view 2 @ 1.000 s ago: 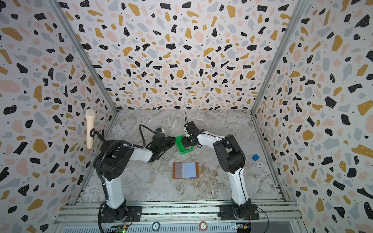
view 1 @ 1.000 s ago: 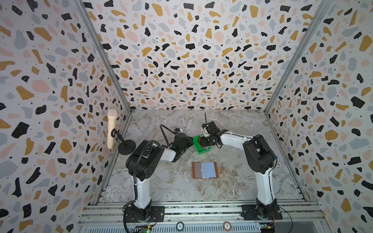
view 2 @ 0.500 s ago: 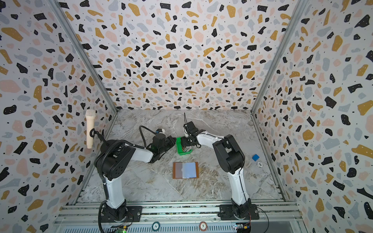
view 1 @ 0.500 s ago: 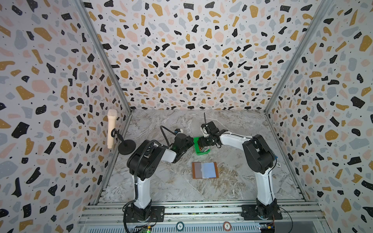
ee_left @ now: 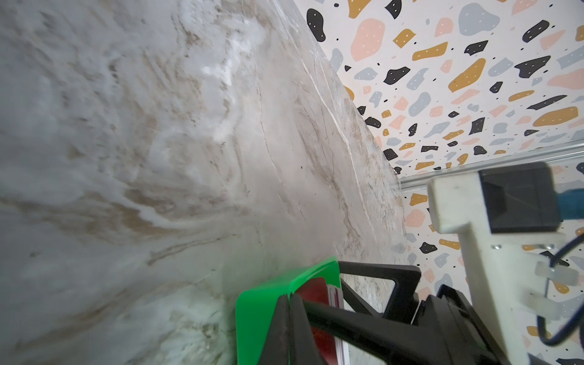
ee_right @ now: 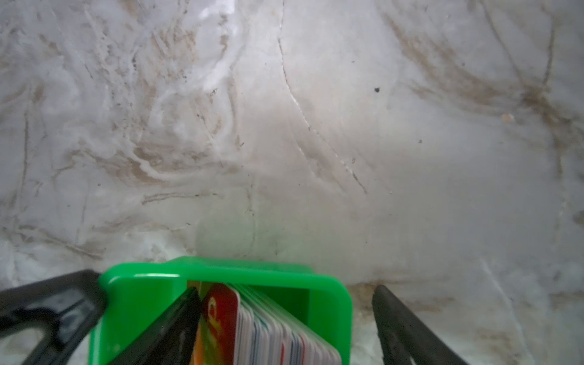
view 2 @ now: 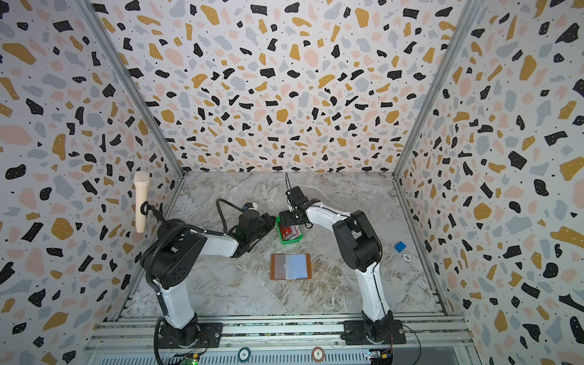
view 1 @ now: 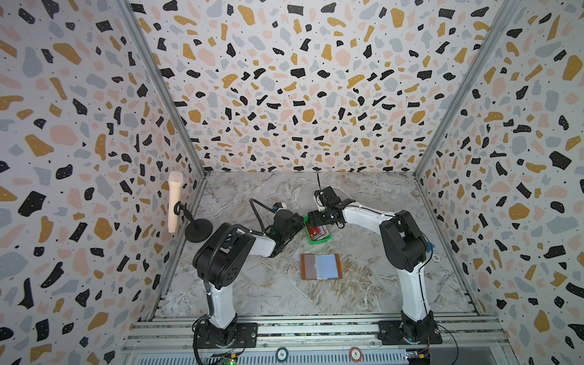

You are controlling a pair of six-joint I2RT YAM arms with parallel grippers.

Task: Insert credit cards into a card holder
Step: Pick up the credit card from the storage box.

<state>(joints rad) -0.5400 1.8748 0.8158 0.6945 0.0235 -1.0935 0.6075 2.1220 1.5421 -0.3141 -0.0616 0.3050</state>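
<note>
The credit cards (view 1: pixel 317 232) stand on edge in a small green tray (view 1: pixel 318 242), between the two grippers. The card holder (view 1: pixel 320 266) lies open and flat a little nearer than the tray, apart from it. The left gripper (ee_left: pixel 289 295) has its fingers (ee_left: pixel 279 331) pressed together, tips at the left side of the tray; whether they pinch its rim I cannot tell. The right gripper (ee_right: pixel 286 289) is spread wide: one finger inside the tray beside a red card (ee_right: pixel 221 316), the other outside the tray wall.
</note>
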